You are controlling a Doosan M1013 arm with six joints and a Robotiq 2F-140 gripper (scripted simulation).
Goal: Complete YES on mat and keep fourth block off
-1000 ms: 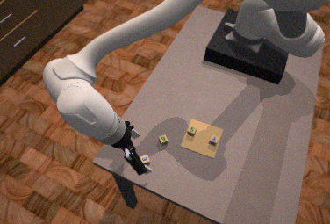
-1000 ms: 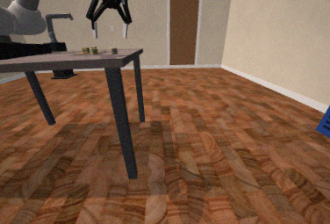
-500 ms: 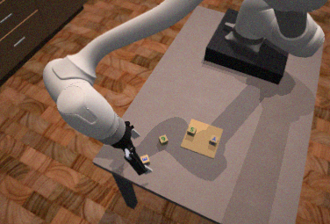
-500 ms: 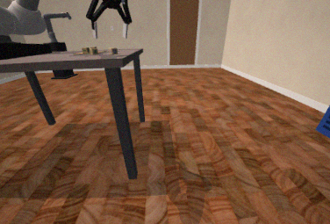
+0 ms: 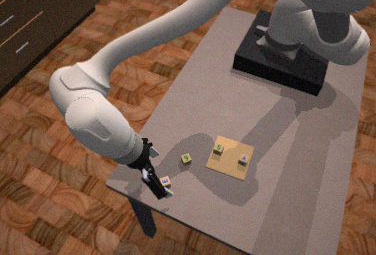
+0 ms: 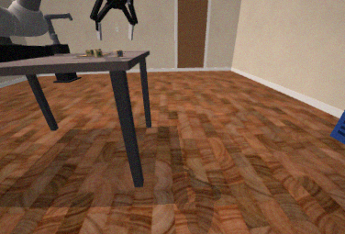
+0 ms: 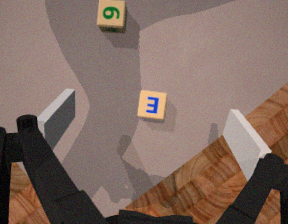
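Note:
A tan mat (image 5: 230, 157) lies on the grey table with two blocks on it: a green-letter block (image 5: 218, 148) at its left end and a blue-letter block (image 5: 243, 160) at its right end. Off the mat stand a block with a green "9" (image 5: 186, 158), also in the wrist view (image 7: 111, 14), and a block with a blue "E" (image 5: 165, 180) near the table corner, also in the wrist view (image 7: 152, 106). My gripper (image 7: 151, 112) is open and empty, hanging well above the E block; it also shows in the exterior view (image 6: 115, 31).
The arm's dark base (image 5: 280, 60) stands at the far end of the table. The table edge and corner run close beside the E block, with wooden floor below. A dark cabinet (image 5: 30, 13) stands to the far left.

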